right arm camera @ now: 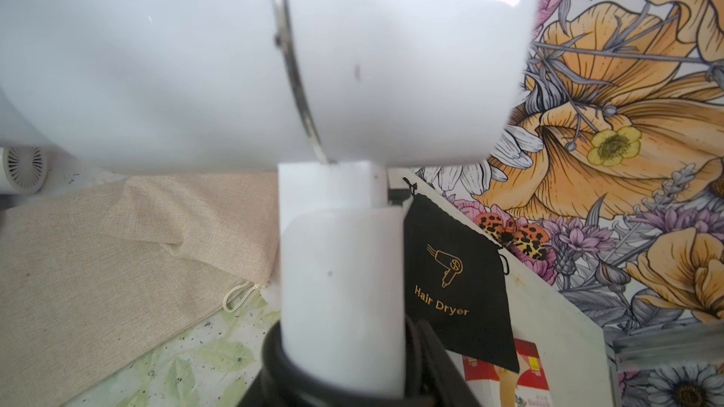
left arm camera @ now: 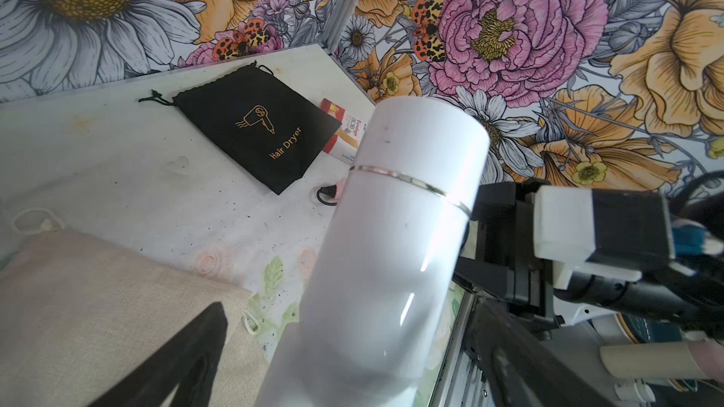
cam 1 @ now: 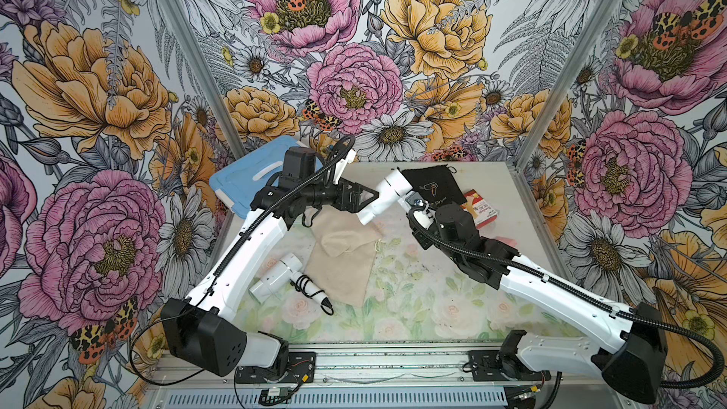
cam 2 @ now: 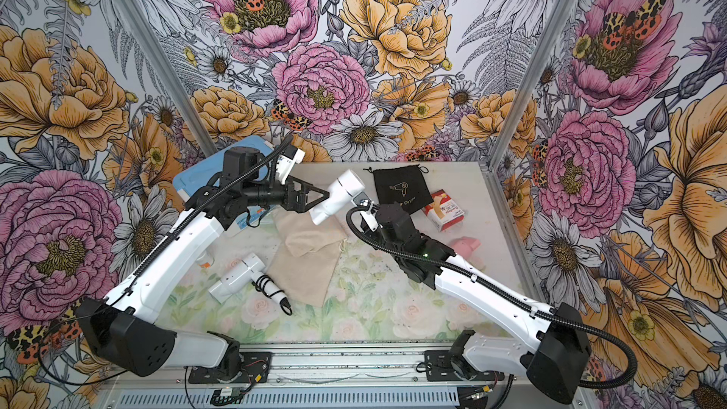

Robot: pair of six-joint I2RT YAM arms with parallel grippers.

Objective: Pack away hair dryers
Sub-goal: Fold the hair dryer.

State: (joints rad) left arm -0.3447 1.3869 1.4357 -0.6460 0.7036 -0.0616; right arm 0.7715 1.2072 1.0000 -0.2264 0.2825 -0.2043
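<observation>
Up above the back of the desk point(cam 1: 488, 175), the raised white hair dryer point(cam 1: 387, 192) hangs clear of the surface with its barrel slanting. The right hand point(cam 1: 415, 208) is clamped on its handle from below, and the right wrist view shows black cord looped round the foot of that handle. The left hand point(cam 1: 369, 200) stands wide and grips nothing. Its black fingers point(left arm camera: 188, 350) straddle the barrel in the left wrist view, one of them well apart from the white shell. Under the barrel lies a crumpled beige pouch point(cam 1: 342, 265). The second white hair dryer point(cam 1: 275, 275) rests on its side just beside that pouch, near the left arm, with cord wound round its handle. The pink hair dryer point(cam 2: 468, 245) lies behind the right arm and is mostly hidden. A black pouch point(cam 1: 430, 186) printed "Hair Dryer" lies flat at the back, overlapping a bandage box point(cam 1: 482, 208). A blue case point(cam 1: 236, 182) sits at the far left corner.
</observation>
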